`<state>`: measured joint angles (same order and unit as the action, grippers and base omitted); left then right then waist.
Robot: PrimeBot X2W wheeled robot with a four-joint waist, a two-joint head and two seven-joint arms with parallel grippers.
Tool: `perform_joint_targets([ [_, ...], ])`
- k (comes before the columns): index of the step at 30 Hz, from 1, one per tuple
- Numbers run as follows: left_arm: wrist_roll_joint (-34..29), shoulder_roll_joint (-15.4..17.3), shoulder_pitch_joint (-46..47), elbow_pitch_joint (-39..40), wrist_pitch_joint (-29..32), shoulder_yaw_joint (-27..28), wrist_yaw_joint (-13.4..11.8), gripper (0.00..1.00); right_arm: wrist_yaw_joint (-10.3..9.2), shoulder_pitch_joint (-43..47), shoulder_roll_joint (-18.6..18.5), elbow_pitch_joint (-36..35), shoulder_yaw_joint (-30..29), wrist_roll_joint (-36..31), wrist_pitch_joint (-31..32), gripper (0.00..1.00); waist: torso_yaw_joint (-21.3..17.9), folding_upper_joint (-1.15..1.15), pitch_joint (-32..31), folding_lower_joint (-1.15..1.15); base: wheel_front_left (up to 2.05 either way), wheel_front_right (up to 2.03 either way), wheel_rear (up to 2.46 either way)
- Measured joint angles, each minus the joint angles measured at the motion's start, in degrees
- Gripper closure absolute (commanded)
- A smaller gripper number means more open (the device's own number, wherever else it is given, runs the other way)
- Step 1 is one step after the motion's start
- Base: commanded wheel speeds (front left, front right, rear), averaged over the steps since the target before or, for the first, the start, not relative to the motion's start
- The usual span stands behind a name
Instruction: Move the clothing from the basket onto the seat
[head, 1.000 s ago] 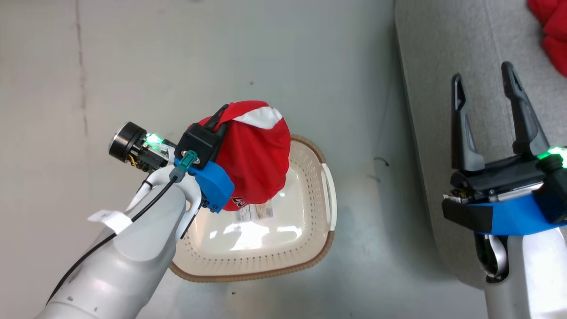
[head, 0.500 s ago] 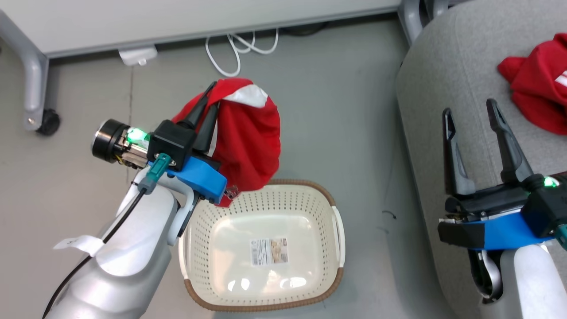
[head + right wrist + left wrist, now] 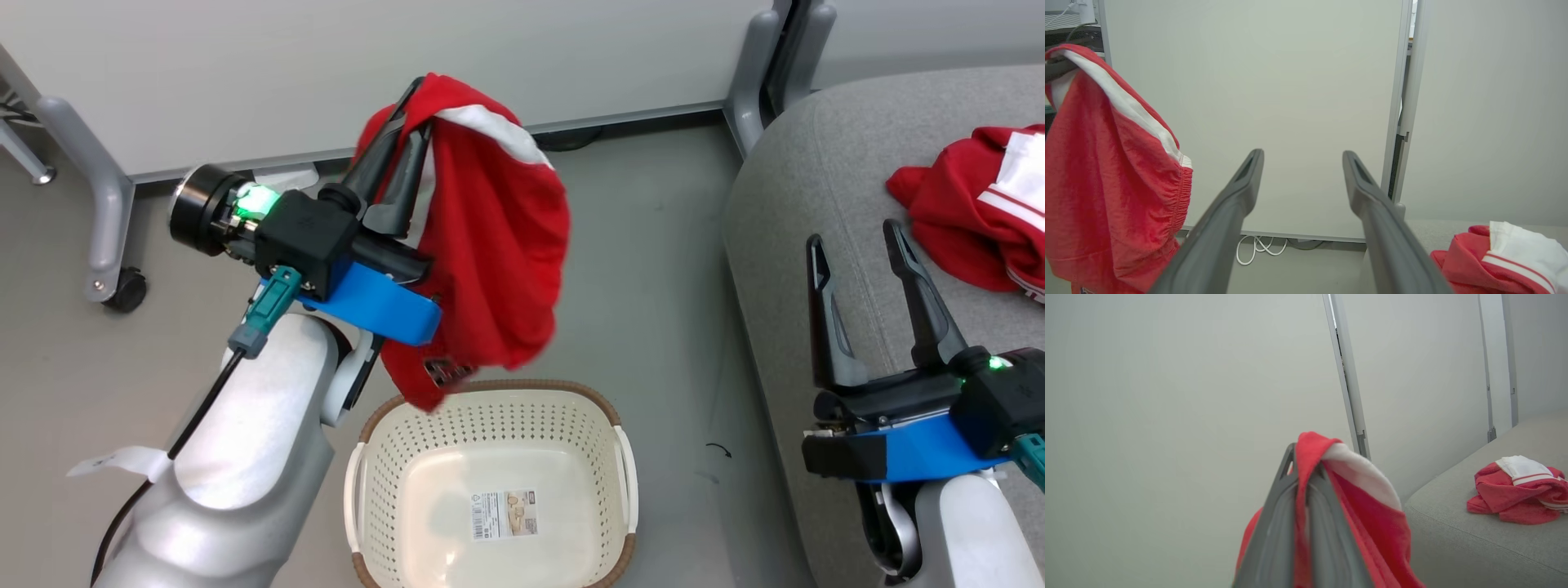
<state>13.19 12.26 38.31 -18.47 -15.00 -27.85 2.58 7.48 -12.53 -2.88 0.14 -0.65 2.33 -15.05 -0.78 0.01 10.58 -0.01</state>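
Your L gripper (image 3: 412,114), clamped tight on the red sports garment (image 3: 498,245), has lifted it out of the basket (image 3: 608,425) (now empty), other red garment (image 3: 963,212) already on the grey seat (image 3: 816,188), R gripper (image 3: 851,233) wide open & holding nothing, so only the carry-over's left.

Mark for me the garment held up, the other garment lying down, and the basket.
held garment (image 3: 498,245), head view, hanging red fabric below the white band.
other garment (image 3: 947,214), head view, red folds left of its white trim.
basket (image 3: 506,420), head view, perforated far wall.
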Motion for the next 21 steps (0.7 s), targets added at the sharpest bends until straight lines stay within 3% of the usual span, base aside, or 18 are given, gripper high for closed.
perform_joint_targets([
  [11,1.21,-2.26,0.23,2.54,0.00,-1.33,3.03,1.00,0.00,1.05,0.00,0.01,0.42,1.00,0.00,0.00,0.55,0.00,-1.50,0.01,0.00,0.00,0.00],
  [21,2.96,-2.49,0.46,1.47,0.81,-4.12,3.87,1.00,0.00,0.30,-0.56,-1.57,3.98,0.77,0.00,0.00,1.10,0.00,-1.17,0.01,0.00,0.00,0.00],
])
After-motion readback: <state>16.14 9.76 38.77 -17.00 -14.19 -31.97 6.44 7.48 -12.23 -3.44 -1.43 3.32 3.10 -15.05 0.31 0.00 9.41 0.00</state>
